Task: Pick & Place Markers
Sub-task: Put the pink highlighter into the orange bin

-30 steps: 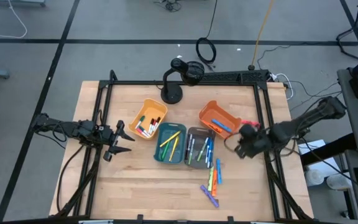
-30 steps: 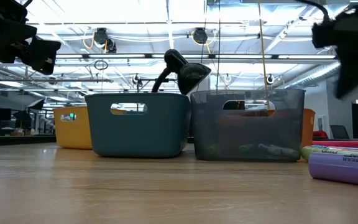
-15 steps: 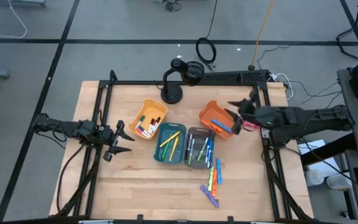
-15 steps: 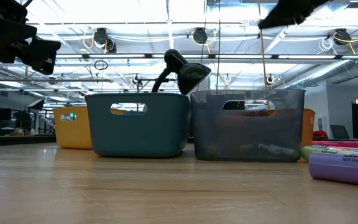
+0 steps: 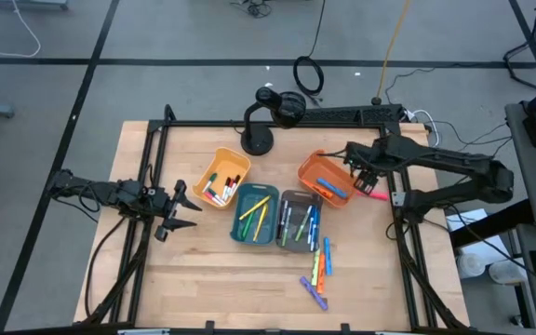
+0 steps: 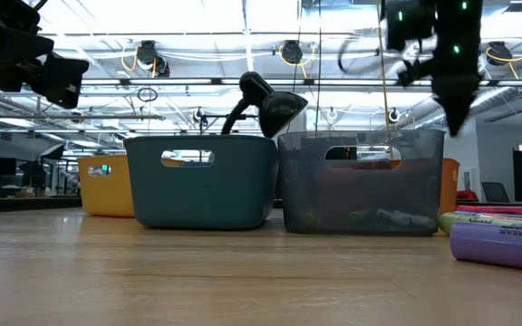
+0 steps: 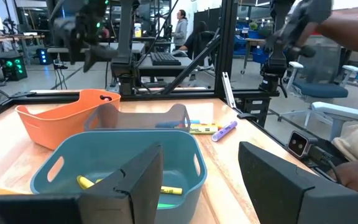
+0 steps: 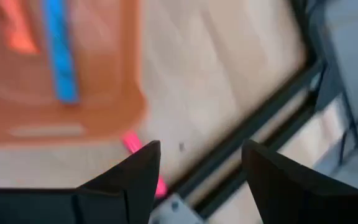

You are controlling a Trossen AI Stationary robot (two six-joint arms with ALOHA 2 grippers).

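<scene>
Markers lie in four bins: yellow (image 5: 221, 178), teal (image 5: 254, 214), grey (image 5: 298, 221) and orange (image 5: 323, 179). Several loose markers (image 5: 319, 263) lie on the table near the grey bin, with a purple one (image 5: 313, 294) nearest the front edge. A pink marker (image 5: 373, 192) lies flat on the table against the orange bin's right wall. My right gripper (image 5: 361, 174) hangs open above that wall, pointing down, over the pink marker (image 8: 131, 144) and touching nothing. My left gripper (image 5: 182, 212) waits open at the table's left, facing the teal bin (image 7: 123, 162).
A black desk lamp (image 5: 270, 116) stands at the far edge behind the bins. Black frame rails (image 5: 396, 200) run along the table's right side close to the pink marker. Bare wood lies along the near edge and at the near left.
My right gripper has swung from beside the table's right rail toward the far edge, up over the orange bin's right wall, and has turned until its fingers point down. The left arm has kept still.
</scene>
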